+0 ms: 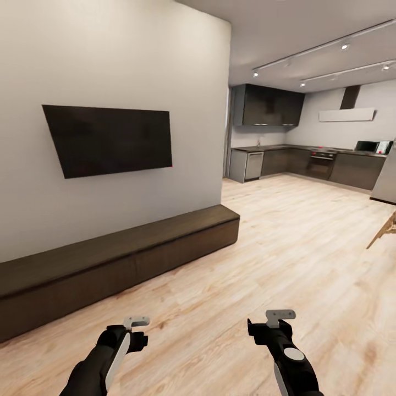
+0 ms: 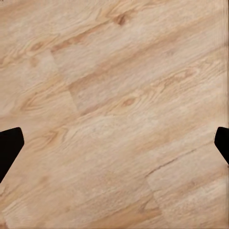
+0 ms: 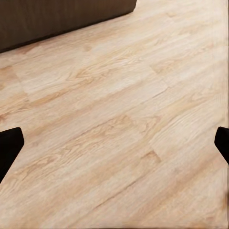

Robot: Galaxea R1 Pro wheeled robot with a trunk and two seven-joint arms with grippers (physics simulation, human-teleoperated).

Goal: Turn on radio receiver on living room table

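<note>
Nearest the head camera, the left gripper (image 1: 136,322) and right gripper (image 1: 279,315) hang low over the wood-plank floor (image 1: 264,264), each carried on a dark forearm; in both wrist views the dark fingertips (image 2: 9,148) (image 3: 9,148) sit at opposite edges with bare planks between, so the jaws of both are spread wide and pinch nothing. Beyond the left gripper a long dark-brown low cabinet (image 1: 110,258) runs along the white wall (image 1: 110,55); above the cabinet hangs a dark flat screen (image 1: 110,140); the cabinet's corner also enters the right wrist view (image 3: 62,19). Past the cabinet's far end lies a kitchen (image 1: 308,159) with dark units, an oven and a ceiling track of spotlights; a wooden leg (image 1: 385,228) intrudes well to the right of the cabinet. The radio receiver and its table are not in these frames; the robot is judged to be in transit, with the search ahead. As a small rounded box, the receiver is probably light, rigid and liable to slide if pushed; a gentle press on its control, without lifting, seems advisable. No brand, label or legible writing appears.
</note>
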